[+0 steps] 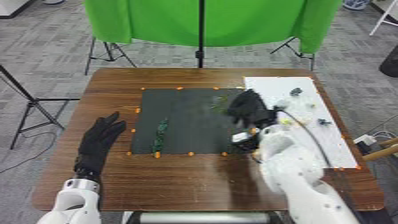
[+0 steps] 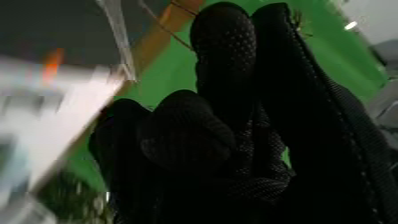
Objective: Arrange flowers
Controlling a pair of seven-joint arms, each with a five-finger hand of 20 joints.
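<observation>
Past the hands, green cloth (image 1: 160,25) hung above grey carpet (image 1: 44,52). Under the right hand (image 1: 252,107), a dark mat (image 1: 191,135) met a white sheet (image 1: 277,86) on the brown table (image 1: 187,182) — that hand gripped a green sprig. Right of the relaxed left hand (image 1: 96,141), a green sprig (image 1: 161,135) lay lengthwise, far end angled slightly right.

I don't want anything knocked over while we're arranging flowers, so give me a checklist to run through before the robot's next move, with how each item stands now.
1. Left hand away from the dark mat: ok, it is left of it.
2. Green stem lying on the mat's left part: ok.
3. Small plant pieces on the white sheet: ok.
4. Right hand clear of mat and sheet: not ok, it is over their border.
5. Right hand gripping a stem: yes.
</observation>
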